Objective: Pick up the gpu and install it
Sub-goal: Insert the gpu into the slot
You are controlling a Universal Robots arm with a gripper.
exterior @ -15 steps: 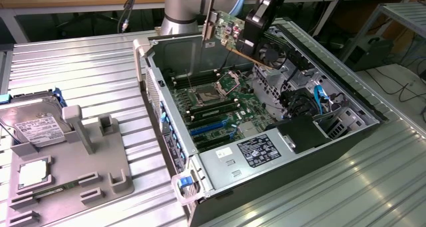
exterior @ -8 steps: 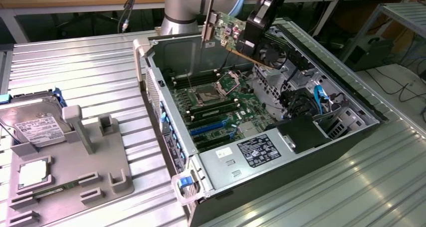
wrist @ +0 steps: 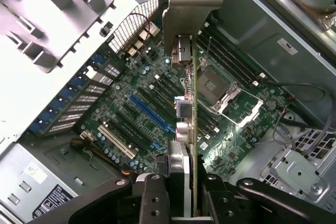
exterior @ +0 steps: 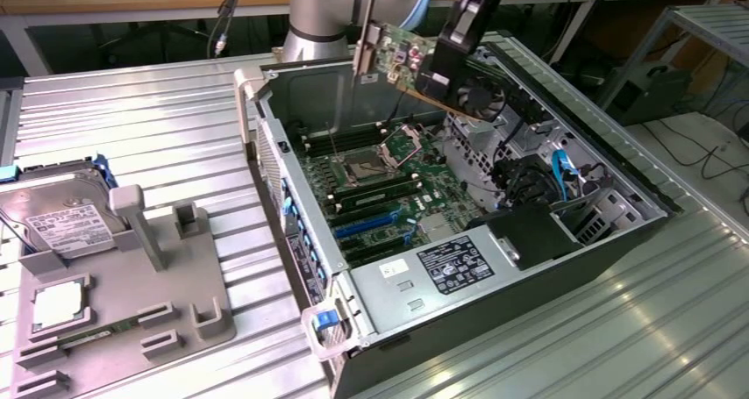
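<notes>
Firmly, the black end effector (wrist: pixel 184 195) gripped the thin, dark, silver-bracketed gpu (exterior: pixel 398 59). It hung over the far end of the open grey computer case (exterior: pixel 273 158).

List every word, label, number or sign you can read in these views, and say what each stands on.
No text can be quoted.
Hard drive, white label: print too small to read.
Power supply, dark label: print and symbols, too small to read.
Case wall, white sticker: illegible.
The gpu: no legible marking.
</notes>
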